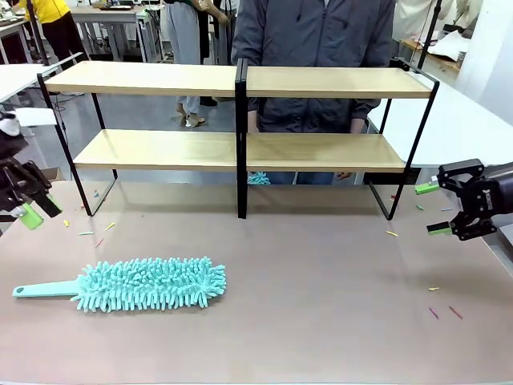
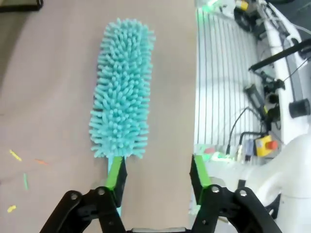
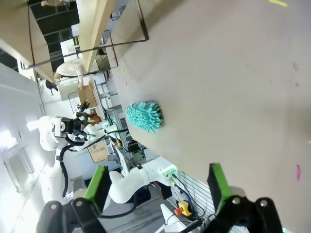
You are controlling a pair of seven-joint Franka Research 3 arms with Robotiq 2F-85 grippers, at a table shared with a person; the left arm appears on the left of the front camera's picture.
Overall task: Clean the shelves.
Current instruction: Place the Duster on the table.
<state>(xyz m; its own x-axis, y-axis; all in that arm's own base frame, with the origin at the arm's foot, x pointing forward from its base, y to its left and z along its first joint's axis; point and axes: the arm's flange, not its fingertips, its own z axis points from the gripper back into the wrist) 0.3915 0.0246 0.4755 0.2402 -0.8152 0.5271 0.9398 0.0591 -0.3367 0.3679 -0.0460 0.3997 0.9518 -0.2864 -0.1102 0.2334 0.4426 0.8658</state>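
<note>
The shelves [image 1: 160, 79] stand across the far half of the table: two tiers of light wooden boards on a black frame with a central upright, both bare. They also appear at the upper left in the right wrist view [image 3: 92, 29]. A teal fluffy duster [image 1: 148, 283] lies flat on the table at the front left, handle pointing left. My left gripper [image 1: 36, 210] hovers open at the left edge. In its wrist view it [image 2: 157, 174] hangs above the handle end of the duster [image 2: 122, 90]. My right gripper [image 1: 433, 209] [image 3: 158, 184] is open and empty at the right edge.
A person [image 1: 313, 32] stands behind the shelves, and a small teal tuft [image 1: 258, 178] shows below the lower board. Small coloured scraps [image 1: 391, 233] are scattered over the brown tabletop [image 1: 321, 305]. White tables stand to both sides.
</note>
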